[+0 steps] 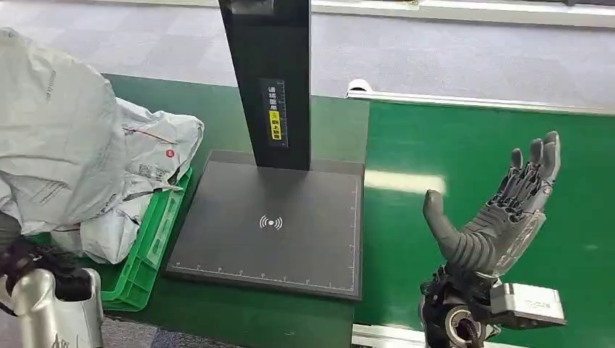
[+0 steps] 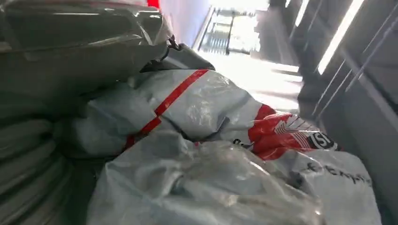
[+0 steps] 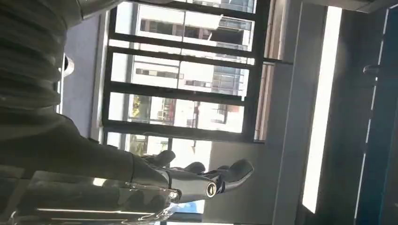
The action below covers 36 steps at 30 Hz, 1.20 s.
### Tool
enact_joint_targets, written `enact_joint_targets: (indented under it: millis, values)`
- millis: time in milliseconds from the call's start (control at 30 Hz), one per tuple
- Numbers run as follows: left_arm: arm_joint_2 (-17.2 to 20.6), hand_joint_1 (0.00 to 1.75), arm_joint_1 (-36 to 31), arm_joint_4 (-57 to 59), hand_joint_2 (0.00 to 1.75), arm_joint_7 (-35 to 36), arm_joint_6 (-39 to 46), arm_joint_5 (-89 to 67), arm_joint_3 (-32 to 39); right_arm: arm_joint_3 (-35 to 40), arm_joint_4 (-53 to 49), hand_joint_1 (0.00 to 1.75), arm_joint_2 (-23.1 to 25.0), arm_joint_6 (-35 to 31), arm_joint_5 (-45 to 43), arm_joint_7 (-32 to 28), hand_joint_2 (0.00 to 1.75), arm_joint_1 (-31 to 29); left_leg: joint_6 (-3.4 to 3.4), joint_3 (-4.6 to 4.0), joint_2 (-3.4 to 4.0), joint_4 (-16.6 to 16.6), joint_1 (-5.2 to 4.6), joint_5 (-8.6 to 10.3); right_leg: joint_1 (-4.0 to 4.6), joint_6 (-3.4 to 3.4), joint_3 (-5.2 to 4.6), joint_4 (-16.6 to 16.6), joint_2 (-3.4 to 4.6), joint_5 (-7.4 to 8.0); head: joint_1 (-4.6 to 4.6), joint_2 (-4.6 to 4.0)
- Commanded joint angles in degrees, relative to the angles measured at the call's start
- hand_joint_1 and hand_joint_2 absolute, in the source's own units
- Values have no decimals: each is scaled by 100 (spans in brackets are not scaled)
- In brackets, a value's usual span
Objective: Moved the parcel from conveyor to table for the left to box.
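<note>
I am seeing right hand (image 1: 500,217) hovering over green conveyor (image 1: 479,167), fingers (image 1: 533,170) wide, holding nothing. Left hand (image 1: 32,264) fingers hiding under big parcel (image 1: 54,130); cannot tell grip. Parcel maybe slipping, missing green box (image 1: 149,250).

Grey ribbed right hand (image 1: 500,217), dark fingers, silver forearms

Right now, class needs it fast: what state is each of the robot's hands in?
Left hand: holds a grey parcel above the green crate.
Right hand: open, fingers spread, holding nothing.
</note>
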Motion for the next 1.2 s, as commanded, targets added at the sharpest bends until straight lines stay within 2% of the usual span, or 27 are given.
enact_joint_targets:
  millis: [33,167,200,333,467,533,567,633,667,733,800,833,900,1033,1200]
  values:
    - [-77,175,-11,-125,175,-11,513,-106,484,112,496,0,-123,-132,-38,12,175,-84,3,4,6,-4,0,2,1,0,3,-6,6,4,0,0]
    - [-104,175,96,-348,175,-11,574,-449,224,99,500,0,-134,-164,-48,1,175,-57,4,5,5,-11,0,5,1,0,5,-13,6,7,2,0]
    - [-184,175,165,-829,175,-11,728,-407,199,112,529,0,-134,-120,-46,21,175,-79,3,4,0,-7,-1,2,-1,0,5,-8,1,3,0,0]
    - [-519,175,374,-1912,175,-11,342,-83,648,119,614,0,-99,-167,-42,37,175,-105,3,0,22,3,6,-6,6,1,-3,-5,22,4,2,2]
    - [-520,175,453,-2138,175,-11,447,-371,365,95,564,0,-80,-154,-35,65,175,-57,6,-2,10,-4,2,0,3,2,-1,-9,10,5,2,2]
    - [-292,175,583,-1798,175,-11,342,-524,-117,52,505,0,-77,-187,-13,66,175,-7,3,2,1,-3,-1,0,0,1,3,-5,-1,1,2,0]
    - [-105,175,569,-1172,175,-11,107,-662,-561,-12,418,0,-96,-200,17,66,175,58,7,0,0,-17,-1,10,0,1,3,-20,-1,11,2,2]
    - [115,175,466,-621,175,312,-235,-1359,-1301,-101,336,0,-110,-110,42,71,175,103,4,5,-27,-19,-4,16,-3,0,12,-18,-28,6,0,2]
    - [209,175,410,-415,175,795,-439,-2010,-1709,-149,314,0,-98,-67,69,72,175,108,3,4,-39,-14,-4,16,-4,0,10,-15,-41,2,0,0]
    - [183,175,256,174,175,1754,-334,-3535,-2277,-220,263,0,-56,29,140,101,175,110,3,0,-46,-5,-4,13,-4,1,4,-8,-49,-2,0,2]
    - [134,175,114,763,175,2291,104,-4512,-2460,-177,320,0,-137,23,177,123,175,77,6,-9,-63,-14,-3,29,-2,1,3,-23,-66,10,2,0]
    - [112,175,-5,1146,175,2667,433,-5061,-2413,-168,356,0,-148,17,174,124,175,68,4,-7,-56,-13,-5,28,-5,-1,4,-19,-60,11,0,2]
    - [186,175,-183,1774,175,2978,846,-5434,-2121,-157,347,0,-136,7,179,125,175,85,3,5,-38,-18,-6,26,-5,-4,11,-23,-42,18,2,2]
    - [259,175,-347,2294,175,3039,994,-5586,-1738,-142,297,0,-139,-57,192,130,175,132,-2,14,-4,-19,-7,17,-7,-9,9,-16,-9,21,0,0]
    - [79,175,-477,2371,175,3138,1022,-6045,-1395,-157,255,0,-57,-95,233,151,175,200,-1,4,-3,-6,-1,13,-1,-8,-4,-9,-5,19,2,0]
